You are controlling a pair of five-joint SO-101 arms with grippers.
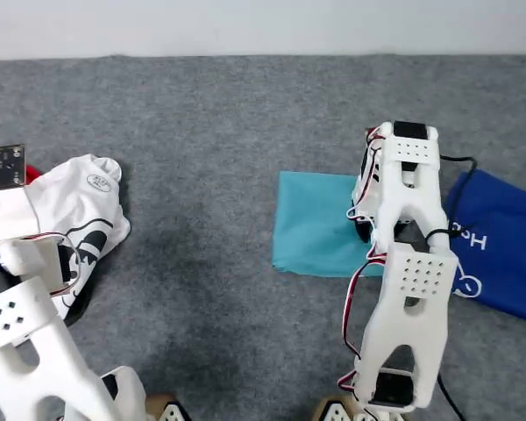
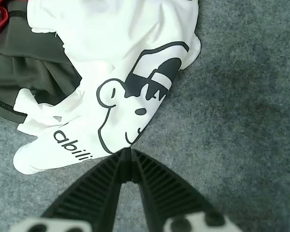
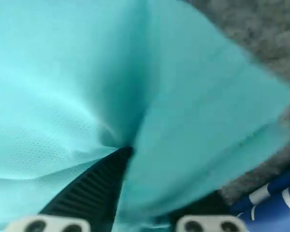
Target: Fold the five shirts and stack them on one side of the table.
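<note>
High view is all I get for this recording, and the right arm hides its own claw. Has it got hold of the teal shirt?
Observer: Not yet. In its wrist view the right claw is closing on a fold of the teal shirt, with cloth bunched at the tips.
Reviewer: And the left claw?
Observer: The left claw is shut and empty, its tips right at the edge of the white shirt.
Reviewer: Anything under that white shirt?
Observer: A dark grey shirt lies partly under it.
</note>
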